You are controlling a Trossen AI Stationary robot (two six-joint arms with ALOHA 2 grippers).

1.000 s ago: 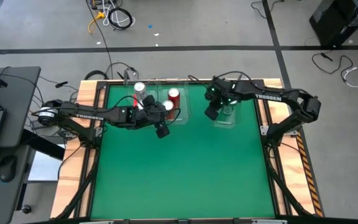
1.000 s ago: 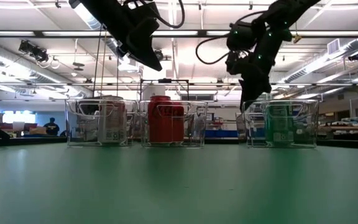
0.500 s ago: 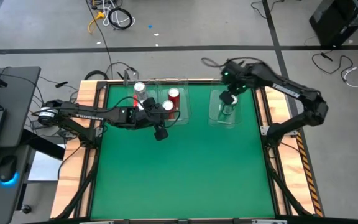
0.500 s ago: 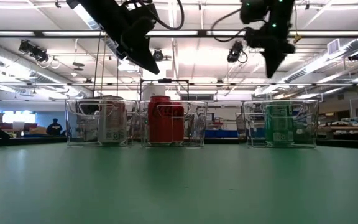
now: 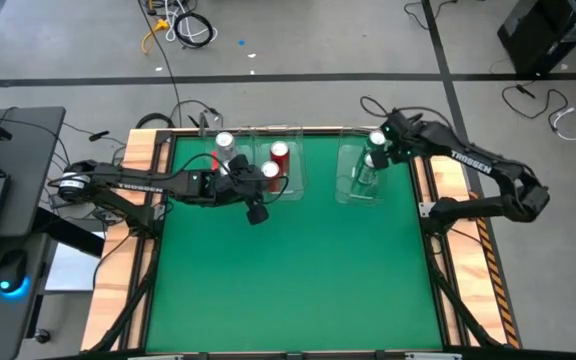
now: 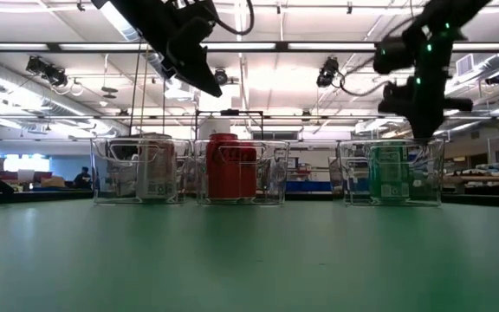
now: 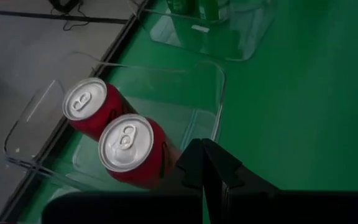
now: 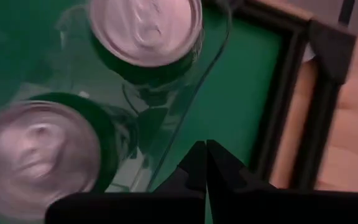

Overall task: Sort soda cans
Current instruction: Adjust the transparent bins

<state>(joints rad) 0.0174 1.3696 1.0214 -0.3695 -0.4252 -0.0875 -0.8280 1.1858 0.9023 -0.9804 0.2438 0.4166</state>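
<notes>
Wrapping up the sort, looks like: every can I can spot is already sitting in a clear bin at the far edge of the desk.

Two red cans share the middle bin, just beside the left claw, which is clenched with nothing in it. The two green cans are in the right-hand bin, right under the right claw, also pinched together and empty. A silver can sits in the left bin. Next move, I'd guess, is just pulling both arms back.
</notes>
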